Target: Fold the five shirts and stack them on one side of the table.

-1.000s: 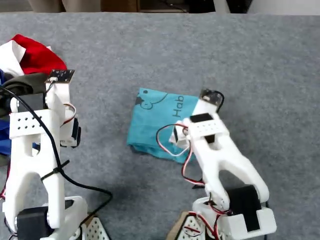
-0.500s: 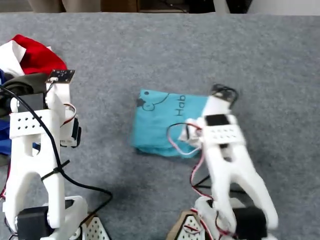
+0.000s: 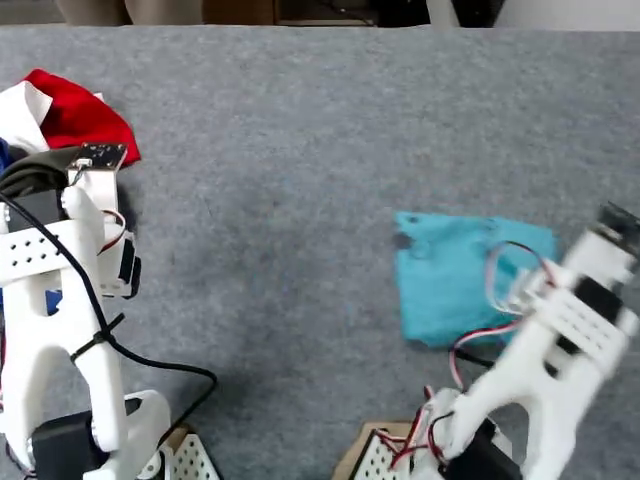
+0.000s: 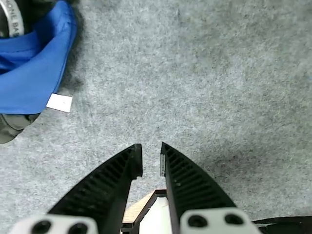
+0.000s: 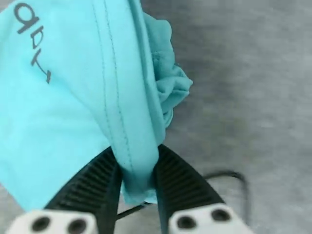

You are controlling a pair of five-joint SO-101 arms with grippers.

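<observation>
A folded teal shirt (image 3: 455, 280) lies on the grey table toward the right side. My right gripper (image 5: 137, 165) is shut on the edge of the teal shirt (image 5: 73, 102), its cloth pinched between the black fingers (image 5: 100, 183). In the high view the right arm (image 3: 560, 340) stands over the shirt's right end. My left gripper (image 4: 151, 158) hovers over bare grey table, its fingers almost together with nothing between them. A blue shirt (image 4: 34, 63) lies beside it. A pile of red and white shirts (image 3: 60, 110) sits at the far left, behind the left arm (image 3: 60, 260).
The grey felt table (image 3: 320, 130) is bare across its middle and back. A dark garment (image 4: 12, 129) sits under the blue shirt. Cables (image 3: 160, 365) run from the left arm's base near the front edge.
The right arm has swung to the right, dragging the teal shirt from the table's middle to the right side. The left arm shifted slightly left.
</observation>
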